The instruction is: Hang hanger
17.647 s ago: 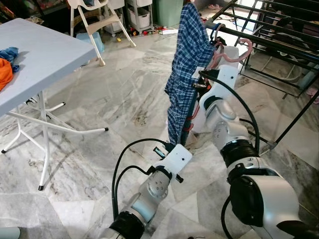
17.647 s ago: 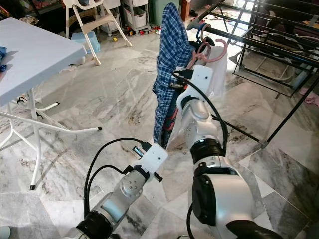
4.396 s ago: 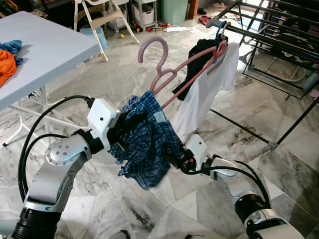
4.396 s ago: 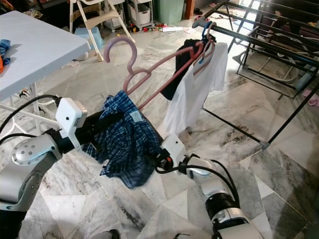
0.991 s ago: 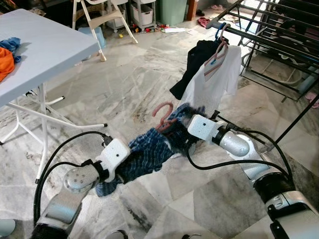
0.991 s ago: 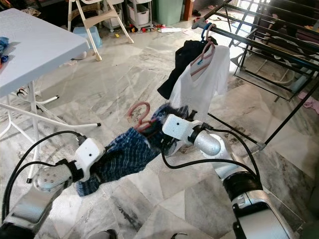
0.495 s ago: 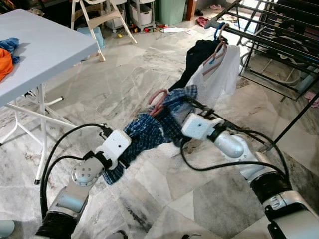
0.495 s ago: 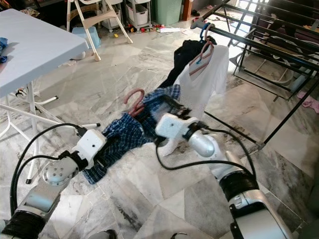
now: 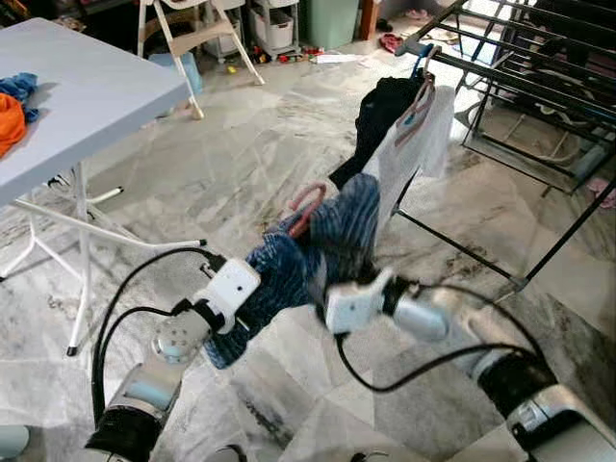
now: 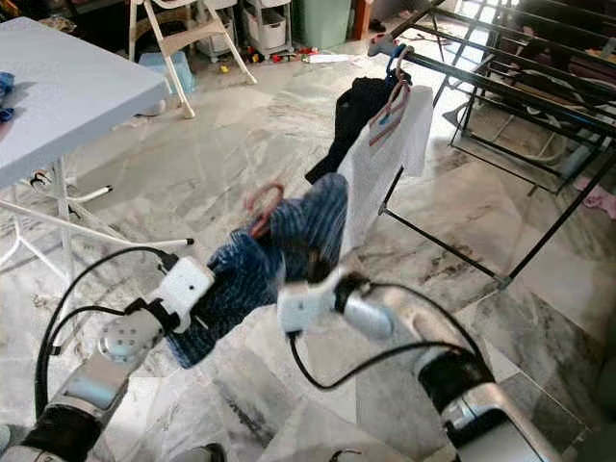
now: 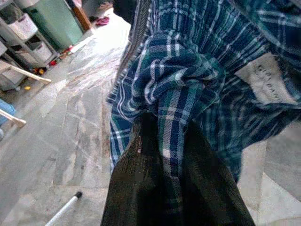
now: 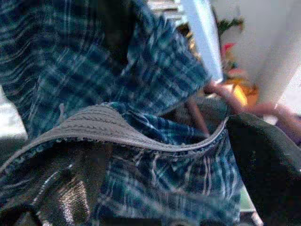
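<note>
- Blue plaid shirt (image 9: 318, 245) on a pink hanger (image 9: 305, 205) hangs in the air between the two grippers, low over the marble floor (image 9: 221, 154).
- Left gripper (image 11: 162, 141) has its black fingers (image 11: 136, 188) closed on a bunched fold of the shirt; cloth wraps over and between them.
- Right gripper (image 12: 141, 155) is buried in the same shirt, with plaid cloth and a grey ribbed edge lying across it; I cannot tell how its jaws stand, as the view is blurred.
- Pink hook of the hanger pokes up just above the cloth held between the two grippers.
- Beyond the grippers, a black drying rack (image 9: 520, 72) carries a white T-shirt (image 9: 414, 144) and a black garment (image 9: 380, 111) on hangers; the plaid shirt is near them but apart from the rack's bar.
- Off to the left gripper's side stands a folding table (image 9: 87, 96) with orange and blue cloth (image 9: 14, 106) on it.
</note>
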Robot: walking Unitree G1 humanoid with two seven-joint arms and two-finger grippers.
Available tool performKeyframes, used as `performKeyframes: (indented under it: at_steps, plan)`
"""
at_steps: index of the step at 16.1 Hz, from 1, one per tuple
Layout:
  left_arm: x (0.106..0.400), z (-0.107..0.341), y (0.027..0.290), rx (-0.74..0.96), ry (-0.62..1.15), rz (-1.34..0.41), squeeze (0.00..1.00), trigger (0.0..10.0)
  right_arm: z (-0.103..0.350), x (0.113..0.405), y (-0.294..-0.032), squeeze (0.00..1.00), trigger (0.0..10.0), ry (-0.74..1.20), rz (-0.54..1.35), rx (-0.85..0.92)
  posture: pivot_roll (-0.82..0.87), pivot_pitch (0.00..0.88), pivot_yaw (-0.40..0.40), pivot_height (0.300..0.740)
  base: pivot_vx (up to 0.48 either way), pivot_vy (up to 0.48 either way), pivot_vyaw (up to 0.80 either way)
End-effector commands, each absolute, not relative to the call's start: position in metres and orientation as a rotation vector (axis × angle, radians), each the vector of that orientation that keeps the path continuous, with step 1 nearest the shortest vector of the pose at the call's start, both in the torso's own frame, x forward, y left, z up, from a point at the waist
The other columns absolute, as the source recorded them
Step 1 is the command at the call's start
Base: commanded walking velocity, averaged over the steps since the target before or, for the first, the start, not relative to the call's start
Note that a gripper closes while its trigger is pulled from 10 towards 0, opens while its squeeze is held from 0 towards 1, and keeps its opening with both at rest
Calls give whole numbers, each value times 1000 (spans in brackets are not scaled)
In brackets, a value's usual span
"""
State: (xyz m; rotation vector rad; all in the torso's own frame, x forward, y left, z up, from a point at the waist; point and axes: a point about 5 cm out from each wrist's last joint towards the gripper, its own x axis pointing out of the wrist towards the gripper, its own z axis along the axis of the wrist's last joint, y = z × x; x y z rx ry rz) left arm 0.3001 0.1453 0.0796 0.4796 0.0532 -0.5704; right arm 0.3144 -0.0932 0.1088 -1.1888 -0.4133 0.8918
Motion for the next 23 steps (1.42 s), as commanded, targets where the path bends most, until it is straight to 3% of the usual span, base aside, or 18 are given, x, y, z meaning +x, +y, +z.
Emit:
performKeyframes:
  at_steps: [1, 5, 6, 8, 9, 12, 13, 14, 15, 16, 17, 18, 23]
  plan:
    - [307, 91, 143, 491, -3, -568, 0, 0, 114, 320, -100, 894, 10000, -393, 872, -1190, -53, 101, 8, 740, 0, 0, 0]
    - [310, 92, 149, 494, -7, -553, 0, 0, 135, 340, -126, 843, 10000, -388, 722, -1219, -50, 95, 8, 740, 0, 0, 0]
    - [310, 91, 152, 499, -4, -552, 0, 0, 149, 349, -136, 663, 10000, -416, 617, -1210, -53, 95, 8, 740, 0, 0, 0]
    - [309, 89, 154, 504, 8, -565, 0, 0, 154, 350, -140, 651, 10000, -414, 611, -1185, -58, 95, 9, 740, 0, 0, 0]
    - [306, 86, 155, 509, 16, -582, 0, 0, 155, 350, -143, 557, 10000, -413, 614, -1193, -60, 96, 9, 740, 0, 0, 0]
    - [299, 82, 158, 526, 19, -625, 0, 0, 151, 348, -147, 463, 10000, -375, 680, -1150, -60, 97, 9, 740, 0, 0, 0]
    - [299, 82, 159, 529, 21, -624, 0, 0, 149, 345, -145, 200, 10000, -349, 727, -1104, -61, 97, 9, 740, 0, 0, 0]
    - [298, 80, 161, 536, 27, -622, 0, 0, 144, 337, -140, 122, 10000, -300, 837, -1045, -61, 97, 9, 740, 0, 0, 0]
    - [298, 79, 163, 541, 37, -614, 0, 0, 144, 334, -139, 8, 10000, -328, 871, -1126, -61, 96, 11, 740, 0, 0, 0]
    - [298, 78, 163, 540, 38, -615, 0, 0, 160, 347, -144, 0, 10000, -379, 716, -1115, -64, 97, 10, 740, 0, 0, 0]
    - [298, 78, 162, 539, 36, -617, 0, 0, 163, 350, -148, 0, 10000, -401, 688, -1212, -66, 97, 10, 740, 0, 0, 0]
    - [298, 79, 161, 536, 31, -623, 0, 0, 158, 350, -155, 0, 10000, -382, 700, -1304, -68, 97, 7, 740, 0, 0, 0]
    - [297, 84, 166, 548, 19, -637, 0, 0, 147, 343, -187, 0, 10000, -171, 806, -1253, -64, 97, 6, 740, 0, 0, 0]
